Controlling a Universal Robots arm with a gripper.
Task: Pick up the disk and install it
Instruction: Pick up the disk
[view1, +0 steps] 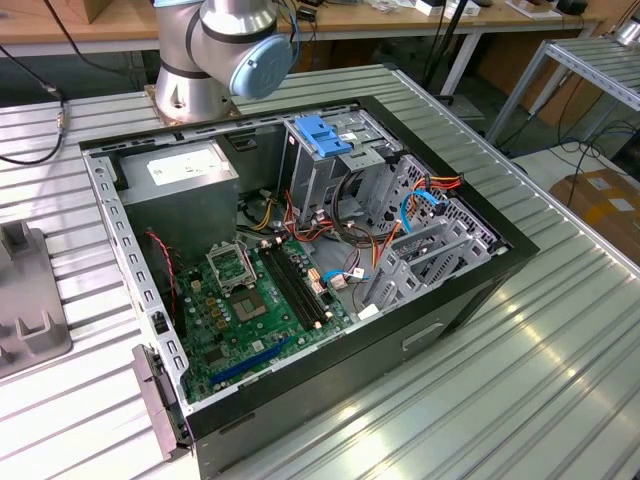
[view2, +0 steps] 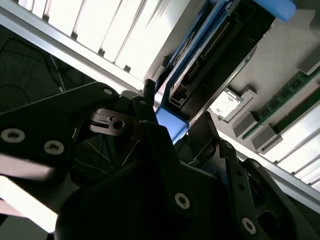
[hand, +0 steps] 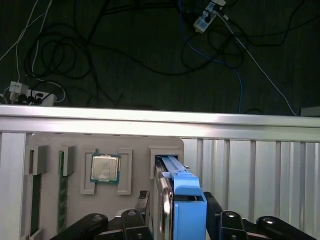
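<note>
The disk (hand: 187, 200), a slim drive in a bright blue carrier frame, stands on edge between my gripper's (hand: 176, 202) black fingers (hand: 142, 200) in the first wrist view. Its far end meets a slot of a grey parts tray (hand: 75, 145). In the second wrist view the disk (view2: 210, 65) runs away from the gripper (view2: 172, 122), whose fingers stand open on both of its sides. In the exterior view the open computer case (view1: 480, 290) lies on the slatted table, with its drive cage (view1: 345, 170) at the back.
The grey tray also holds a processor chip (hand: 105, 168) and memory sticks (hand: 62, 190). The table's aluminium edge rail (hand: 160, 122) runs just beyond the tray, above a dark floor with cables. A broad blue bracket (view1: 325, 135) tops the drive cage. The arm's base (view1: 220, 50) stands behind the case.
</note>
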